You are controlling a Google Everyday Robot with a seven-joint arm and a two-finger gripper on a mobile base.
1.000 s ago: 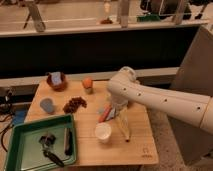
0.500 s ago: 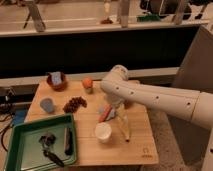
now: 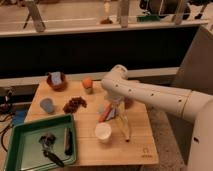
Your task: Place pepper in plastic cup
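While the pepper [image 3: 104,115] slants lower-left to upper-right, the tool [image 3: 111,107] sits at its upper end, grip unclear.

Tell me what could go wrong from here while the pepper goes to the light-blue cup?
The tool hangs over the wooden board beside the pepper, and the plastic cup stands far off across it. The white cup is much nearer, so the pepper may end up there. The grapes lie between pepper and plastic cup and may be swept aside.
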